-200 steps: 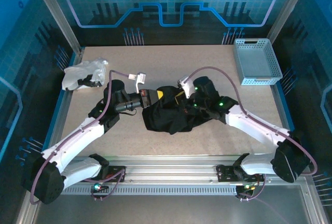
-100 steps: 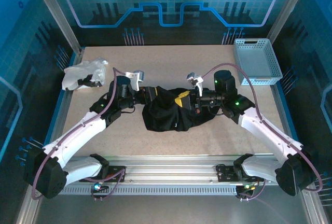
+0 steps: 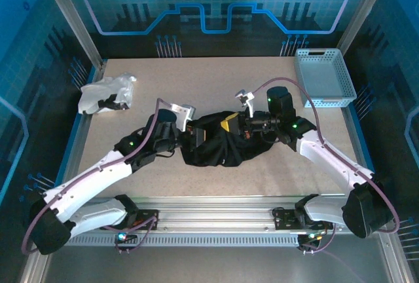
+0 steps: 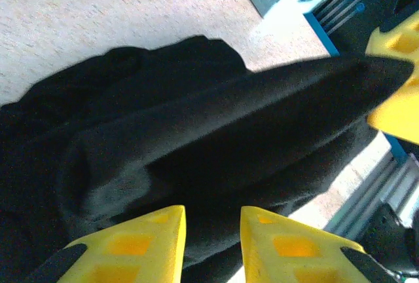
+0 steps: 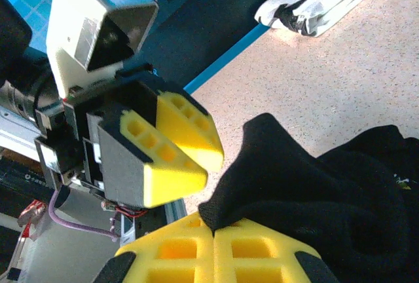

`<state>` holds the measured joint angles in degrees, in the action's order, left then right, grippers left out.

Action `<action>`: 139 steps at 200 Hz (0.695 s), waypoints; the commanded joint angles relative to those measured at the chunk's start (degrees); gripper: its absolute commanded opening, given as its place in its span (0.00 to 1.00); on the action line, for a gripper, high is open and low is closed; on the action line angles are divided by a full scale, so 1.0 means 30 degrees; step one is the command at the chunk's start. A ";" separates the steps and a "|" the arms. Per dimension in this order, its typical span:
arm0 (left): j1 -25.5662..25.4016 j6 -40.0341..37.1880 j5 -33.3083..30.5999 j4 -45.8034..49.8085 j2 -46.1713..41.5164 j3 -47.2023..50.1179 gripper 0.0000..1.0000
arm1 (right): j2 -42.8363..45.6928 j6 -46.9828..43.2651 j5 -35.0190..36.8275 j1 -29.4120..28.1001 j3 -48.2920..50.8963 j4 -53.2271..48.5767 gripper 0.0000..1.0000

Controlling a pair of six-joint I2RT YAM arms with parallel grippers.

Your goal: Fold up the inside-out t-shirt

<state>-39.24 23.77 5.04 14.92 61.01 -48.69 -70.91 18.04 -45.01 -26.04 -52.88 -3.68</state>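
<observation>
Black t-shirt bunched; R hand clenched on it, L hand parted; tiny mark on cloth unreadable.

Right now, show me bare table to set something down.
Free: the far strip of table between the white garment and the blue basket; the near strip between the black t-shirt and the rail. Crowded: the centre, where the left gripper and right gripper meet at it.
</observation>
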 commanded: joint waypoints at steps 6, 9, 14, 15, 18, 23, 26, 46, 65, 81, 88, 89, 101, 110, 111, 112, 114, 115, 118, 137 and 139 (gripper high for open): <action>-0.0096 0.0593 0.1421 -0.0798 0.0838 -0.0357 0.31 | 0.0148 0.0255 0.0012 0.0273 -0.0591 0.0519 0.00; -0.0098 0.0590 0.1246 -0.0854 0.0960 -0.0383 0.32 | 0.0165 0.0230 0.0013 0.0284 -0.0580 0.0509 0.00; -0.0072 0.0579 0.0885 -0.0870 0.1151 -0.0443 0.33 | 0.0190 0.0211 0.0019 0.0273 -0.0562 0.0488 0.00; -0.0072 0.0591 0.0804 -0.0871 0.1203 -0.0457 0.33 | 0.0195 0.0204 0.0012 0.0287 -0.0549 0.0492 0.00; -0.0047 0.0615 0.0546 -0.0834 0.1339 -0.0542 0.34 | 0.0233 0.0183 0.0031 0.0285 -0.0549 0.0473 0.00; 0.0030 0.0681 0.0147 -0.0717 0.1594 -0.0673 0.35 | 0.0252 0.0138 0.0030 0.0275 -0.0500 0.0466 0.00; 0.0090 0.0733 -0.0037 -0.0676 0.1754 -0.0774 0.35 | 0.0277 0.0112 0.0026 0.0273 -0.0506 0.0451 0.00; 0.0692 0.1096 0.0069 -0.0680 0.2984 -0.1270 0.41 | 0.0542 0.0040 0.0063 0.0284 -0.0315 0.0479 0.00; 0.0777 0.0862 0.0546 -0.1065 0.4220 -0.1810 0.47 | 0.0844 0.0004 0.0097 0.0275 -0.0077 0.0609 0.00; 0.0834 0.0650 0.1083 -0.1748 0.5244 -0.2203 0.51 | 0.1013 -0.0091 0.0035 0.0277 0.0147 0.0838 0.00; 0.0852 0.0635 0.1363 -0.2270 0.5658 -0.2254 0.52 | 0.1071 -0.0097 0.0032 0.0285 0.0263 0.0929 0.00; 0.0873 0.0648 0.1409 -0.2361 0.5712 -0.2285 0.52 | 0.1076 -0.0097 0.0033 0.0279 0.0273 0.0946 0.00; 0.0975 0.0774 0.2293 -0.3542 0.6413 -0.2345 0.49 | 0.1167 -0.0151 -0.0051 0.0298 0.0522 0.1180 0.00; 0.1042 0.0989 0.2977 -0.4579 0.6954 -0.2383 0.43 | 0.1247 -0.0220 0.0044 0.0346 0.0675 0.1233 0.00; 0.1041 0.1015 0.3051 -0.4673 0.7019 -0.2394 0.42 | 0.1251 -0.0217 0.0039 0.0353 0.0684 0.1230 0.00; 0.1055 0.1058 0.3118 -0.4750 0.7052 -0.2399 0.41 | 0.1253 -0.0230 0.0051 0.0371 0.0689 0.1229 0.00; 0.1081 0.1104 0.3255 -0.4975 0.7149 -0.2403 0.39 | 0.1277 -0.0254 0.0060 0.0385 0.0715 0.1228 0.00; 0.1104 0.1117 0.3366 -0.5076 0.7190 -0.2403 0.38 | 0.1281 -0.0249 0.0062 0.0388 0.0719 0.1228 0.00; 0.1122 0.1128 0.3610 -0.5429 0.7328 -0.2404 0.34 | 0.1325 -0.0287 0.0071 0.0430 0.0723 0.1209 0.00; 0.1196 0.1376 0.4810 -0.7349 0.7739 -0.2314 0.06 | 0.1628 -0.0466 0.0216 0.0717 0.1367 0.1039 0.00; 0.1233 0.1404 0.4938 -0.7515 0.7724 -0.2294 0.04 | 0.1671 -0.0482 0.0248 0.0750 0.1404 0.1041 0.00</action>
<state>-36.23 27.11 12.80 2.55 83.18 -54.06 -68.18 17.96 -44.40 -25.54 -51.03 -1.98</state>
